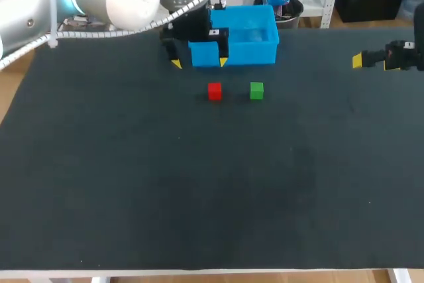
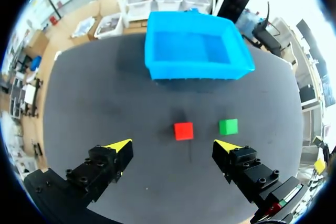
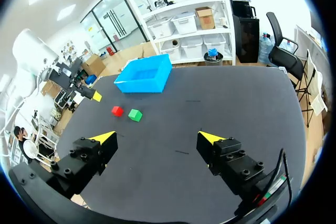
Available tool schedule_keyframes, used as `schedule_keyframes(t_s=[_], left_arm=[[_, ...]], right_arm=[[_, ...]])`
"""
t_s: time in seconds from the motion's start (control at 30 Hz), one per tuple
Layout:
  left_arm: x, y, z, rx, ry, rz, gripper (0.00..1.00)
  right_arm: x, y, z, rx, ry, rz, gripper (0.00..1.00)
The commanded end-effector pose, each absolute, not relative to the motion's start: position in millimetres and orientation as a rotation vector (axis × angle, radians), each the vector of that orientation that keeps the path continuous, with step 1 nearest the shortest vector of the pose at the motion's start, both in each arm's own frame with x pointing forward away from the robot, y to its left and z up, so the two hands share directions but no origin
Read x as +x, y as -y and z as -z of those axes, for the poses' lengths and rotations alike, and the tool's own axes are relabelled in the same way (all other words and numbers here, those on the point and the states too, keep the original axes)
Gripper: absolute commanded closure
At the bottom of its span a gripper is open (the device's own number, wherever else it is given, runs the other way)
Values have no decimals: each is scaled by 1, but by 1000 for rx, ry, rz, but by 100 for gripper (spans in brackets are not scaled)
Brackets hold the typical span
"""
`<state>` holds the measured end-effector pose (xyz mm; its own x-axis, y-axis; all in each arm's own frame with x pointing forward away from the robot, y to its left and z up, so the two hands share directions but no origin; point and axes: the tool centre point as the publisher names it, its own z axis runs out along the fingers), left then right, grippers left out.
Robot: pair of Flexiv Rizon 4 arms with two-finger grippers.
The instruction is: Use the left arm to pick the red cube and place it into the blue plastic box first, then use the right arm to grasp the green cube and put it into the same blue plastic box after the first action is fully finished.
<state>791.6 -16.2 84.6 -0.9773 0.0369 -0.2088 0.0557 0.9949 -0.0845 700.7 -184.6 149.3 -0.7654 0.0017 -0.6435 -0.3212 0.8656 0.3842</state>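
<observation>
A: Where do we find the red cube [image 1: 214, 91]?

B: On the worktop [image 1: 199, 183], toward its far edge and about midway along it, just in front of the blue plastic box [image 1: 245, 34]. The green cube [image 1: 256, 90] sits beside it on the right, with a narrow gap between them.

A: And our left gripper [image 2: 173, 145]?

B: Its fingers are spread wide with nothing between them. It hangs above the worktop at the box's near left corner. From its wrist, the red cube lies ahead, roughly in line with the gap between the fingers.

A: How do we expect the cube to handle?

B: It looks small, stiff and probably light, with flat faces, so a gentle squeeze should do. We would take it across two opposite faces, centred, so it cannot twist out. The green neighbour is close, so we judge the near and far faces safer than the sides. Otherwise one finger must slip into that gap.

A: Is anything in the box?

B: Nothing we can see. Its open top shows a bare blue floor, so neither cube is placed yet.

A: The right gripper [image 3: 157, 139]?

B: It is also wide open and empty, near the worktop's right edge, well apart from both cubes.
</observation>
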Motion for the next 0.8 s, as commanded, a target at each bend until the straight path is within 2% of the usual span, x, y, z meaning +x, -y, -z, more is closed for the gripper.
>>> schedule_keyframes(t_s=[0.03, 0.8], left_arm=[[796, 16, -69, 69, -2926, 162, 0], [794, 11, -27, 25, -2967, 163, 0]], right_arm=[[701, 185, -149, -232, -2372, -639, 0], [701, 185, -149, -232, -2372, -639, 0]])
